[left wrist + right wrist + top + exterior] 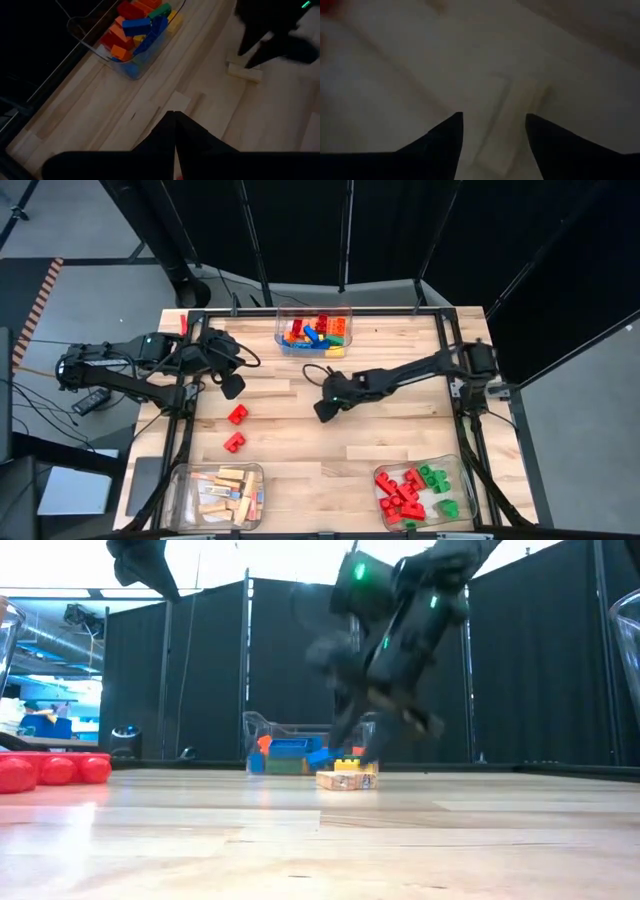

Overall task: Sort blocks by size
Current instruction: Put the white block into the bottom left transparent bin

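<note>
A pale tan wooden bar (347, 780) lies flat on the table's middle and also shows in the left wrist view (245, 73). My right gripper (325, 410) is open and hangs just above it, pointing down. In the right wrist view (495, 131) the bar (507, 125) lies between and beyond the two fingers. In the high view the gripper hides the bar. Two red bricks (238, 415) (234, 442) lie on the table left of centre. My left gripper (232, 385) is shut and empty above the table's far left (175, 145).
A clear bin (315, 330) of mixed coloured bricks stands at the far middle edge. A bin (220, 495) of wooden bars stands near left, and a bin (420, 495) of red and green bricks near right. Bare wood lies between them.
</note>
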Controlling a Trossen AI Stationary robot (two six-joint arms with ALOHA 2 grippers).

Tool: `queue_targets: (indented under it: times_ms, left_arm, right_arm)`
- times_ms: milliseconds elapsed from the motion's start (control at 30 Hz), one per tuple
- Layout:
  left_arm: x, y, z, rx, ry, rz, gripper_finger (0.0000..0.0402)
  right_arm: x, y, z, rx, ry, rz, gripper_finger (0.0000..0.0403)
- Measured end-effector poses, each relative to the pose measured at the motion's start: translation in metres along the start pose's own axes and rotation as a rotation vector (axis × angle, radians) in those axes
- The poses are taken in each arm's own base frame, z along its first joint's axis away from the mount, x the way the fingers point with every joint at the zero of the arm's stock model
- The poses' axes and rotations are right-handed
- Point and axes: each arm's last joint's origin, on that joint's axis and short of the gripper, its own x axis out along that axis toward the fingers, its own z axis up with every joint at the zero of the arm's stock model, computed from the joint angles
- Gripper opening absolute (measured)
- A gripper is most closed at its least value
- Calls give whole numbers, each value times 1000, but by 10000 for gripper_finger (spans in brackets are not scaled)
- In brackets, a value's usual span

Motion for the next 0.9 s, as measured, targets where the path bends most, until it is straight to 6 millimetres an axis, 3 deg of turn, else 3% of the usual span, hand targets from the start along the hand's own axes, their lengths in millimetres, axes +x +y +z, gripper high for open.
queue_targets:
  times_ms: [133, 300, 667, 800, 900]
  left_arm:
    - [0, 0, 0, 0, 0, 0, 13]
    - [0, 0, 0, 0, 1, 1, 13]
    - [0, 0, 0, 0, 1, 1, 13]
    - [0, 0, 0, 0, 0, 1, 13]
    - [0, 0, 0, 0, 0, 0, 13]
  right_arm:
    - [25, -5, -7, 24, 46, -39, 222]
    - [28, -6, -13, 29, 56, -72, 217]
    - [-11, -21, -2, 19, 36, -209, 175]
    - [-26, -15, 13, -80, -88, -153, 170]
    - [-31, -10, 31, -247, -214, -101, 170]
